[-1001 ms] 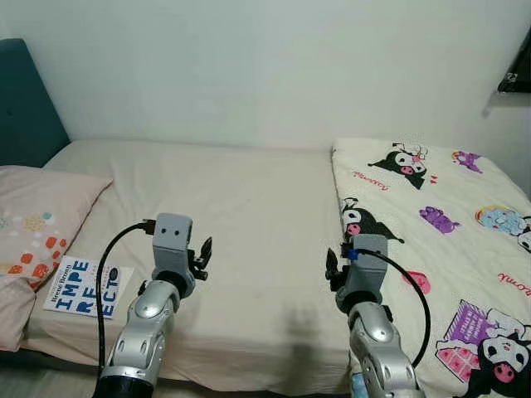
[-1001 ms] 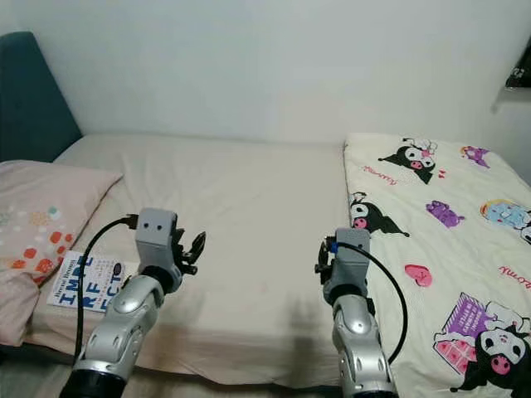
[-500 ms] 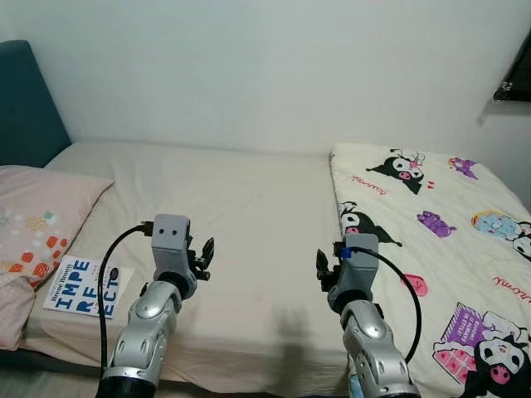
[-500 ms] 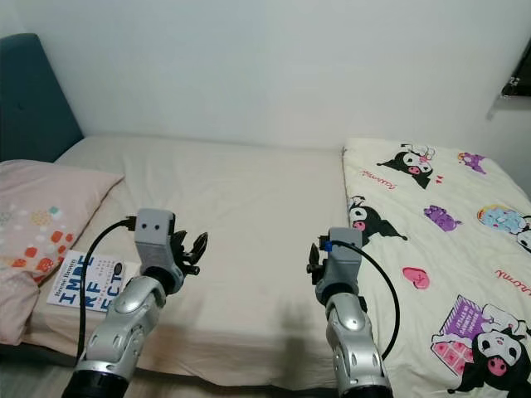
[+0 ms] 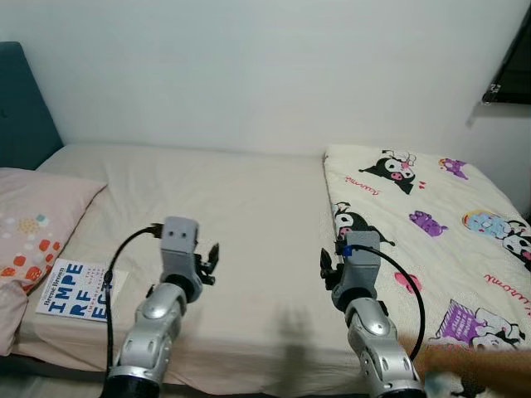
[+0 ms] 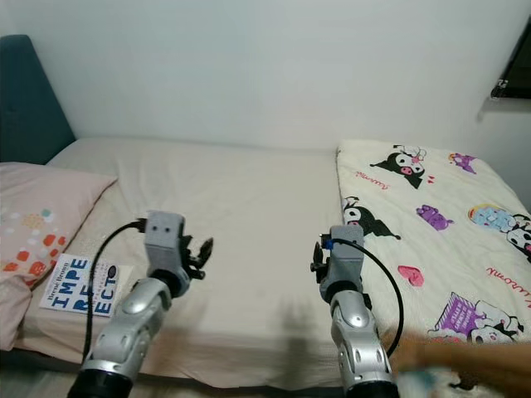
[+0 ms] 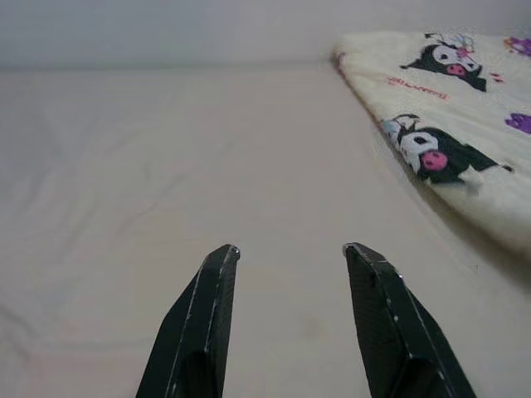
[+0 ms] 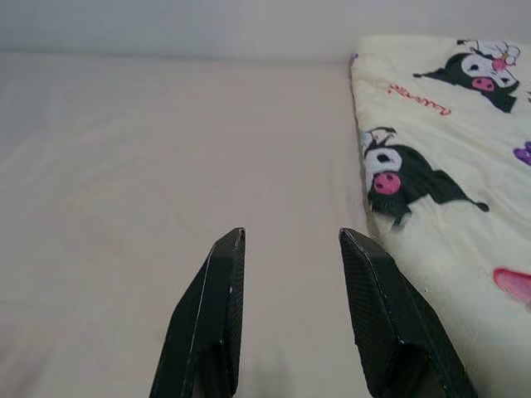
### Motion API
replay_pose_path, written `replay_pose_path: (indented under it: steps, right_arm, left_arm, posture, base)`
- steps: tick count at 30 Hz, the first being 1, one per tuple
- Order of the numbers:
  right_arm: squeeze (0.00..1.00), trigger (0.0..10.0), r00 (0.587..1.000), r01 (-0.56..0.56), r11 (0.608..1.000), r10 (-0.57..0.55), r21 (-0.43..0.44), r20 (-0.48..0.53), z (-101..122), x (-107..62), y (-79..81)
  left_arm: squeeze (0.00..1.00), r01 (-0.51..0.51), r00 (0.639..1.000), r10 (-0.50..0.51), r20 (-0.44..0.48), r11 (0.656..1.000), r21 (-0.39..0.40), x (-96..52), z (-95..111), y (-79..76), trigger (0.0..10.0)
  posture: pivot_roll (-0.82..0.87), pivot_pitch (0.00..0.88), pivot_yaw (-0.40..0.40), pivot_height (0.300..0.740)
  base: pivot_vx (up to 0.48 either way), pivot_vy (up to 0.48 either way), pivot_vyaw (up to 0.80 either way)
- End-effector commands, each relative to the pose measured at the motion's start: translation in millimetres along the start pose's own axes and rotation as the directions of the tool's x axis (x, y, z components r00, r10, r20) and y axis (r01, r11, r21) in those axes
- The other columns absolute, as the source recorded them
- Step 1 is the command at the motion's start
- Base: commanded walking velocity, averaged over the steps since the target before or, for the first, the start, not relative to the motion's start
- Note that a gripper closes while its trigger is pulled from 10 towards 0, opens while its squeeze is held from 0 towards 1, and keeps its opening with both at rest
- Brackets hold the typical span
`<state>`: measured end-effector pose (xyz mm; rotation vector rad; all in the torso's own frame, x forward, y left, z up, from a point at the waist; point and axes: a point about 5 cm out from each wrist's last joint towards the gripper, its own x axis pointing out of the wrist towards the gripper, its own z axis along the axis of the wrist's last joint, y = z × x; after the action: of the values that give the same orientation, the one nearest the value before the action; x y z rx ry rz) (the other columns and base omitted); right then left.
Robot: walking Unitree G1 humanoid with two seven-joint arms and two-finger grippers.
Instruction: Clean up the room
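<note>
Compared to a second ago the whole view has panned a bit, so the book point(image 5: 73, 289) now sits closer to the lower left edge, and something blurry and orange has crept into the lower right corner, can't tell what. That paperback lies flat on the bed point(image 5: 249, 224) just beside the pink pillow point(image 5: 37, 220). Looks light and stiff-ish but bendy, so I'd pinch it by a free edge. Cover reads "IMPERFECT" in big blue letters. Cartoon blanket point(image 5: 431, 224) covers the right side, with "Kuromi" in red script. Left tool point(image 7: 290, 253) and right tool point(image 8: 290, 236) both hover over bare sheet, fingers spread, holding nothing.
</note>
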<state>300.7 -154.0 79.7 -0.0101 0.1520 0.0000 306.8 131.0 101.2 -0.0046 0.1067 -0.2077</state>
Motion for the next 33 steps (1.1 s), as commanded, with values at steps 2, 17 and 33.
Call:
replay_pose_path:
  steps: [2,17,33]
  right_arm:
    - [0.0,10.0,1.0,0.012,1.0,-0.012,-0.005,-0.013,-1.5,-0.7,-2.1]
    - [0.0,10.0,1.0,0.004,1.0,-0.005,-0.02,-0.03,0.0,1.5,-4.0]
    - [0.0,10.0,0.995,0.079,0.993,-0.084,-0.083,-0.059,2.5,30.2,-28.8]
  left_arm:
    - [0.0,0.002,1.0,-0.001,-0.022,1.0,0.03,0.0,-5.7,2.0,10.0]
    - [0.0,0.026,0.998,-0.023,-0.06,0.998,0.05,8.4,-6.3,0.7,10.0]
    - [0.0,-0.154,0.98,0.158,-0.123,0.987,0.042,17.7,-28.4,17.4,10.0]
  posture:
    - [-0.01,0.0,-0.047,0.74]
    - [-0.02,0.0,-0.03,0.74]
    - [-0.01,0.0,-0.063,0.74]
  base:
    - [0.0,0.0,0.0]
    - [0.0,0.0,0.0]
    - [0.0,0.0,0.0]
